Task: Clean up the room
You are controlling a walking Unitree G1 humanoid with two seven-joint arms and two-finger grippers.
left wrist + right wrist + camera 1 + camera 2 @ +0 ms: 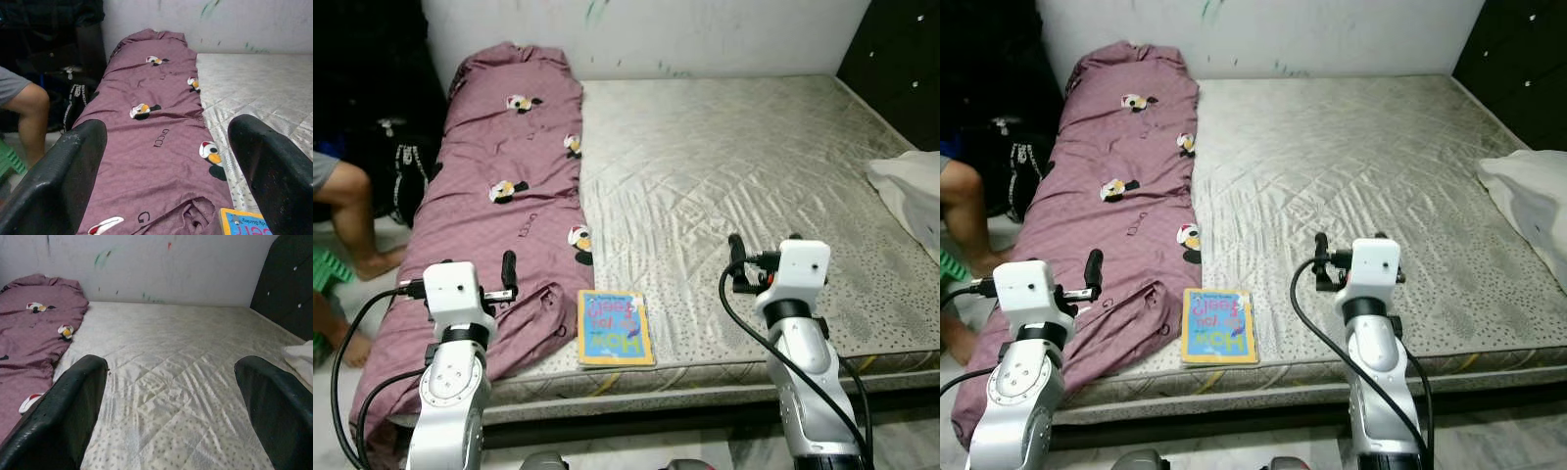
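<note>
My left end effector [166,171] and right end effector [171,406] hover open and empty over the bed [744,176]. A book [615,328] lies at its near edge, touching the purple blanket [509,196].

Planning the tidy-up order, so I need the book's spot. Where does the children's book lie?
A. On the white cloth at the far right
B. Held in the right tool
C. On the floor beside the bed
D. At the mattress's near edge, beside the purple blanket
D: the book lies flat at the near edge of the mattress, beside the purple blanket.
</note>
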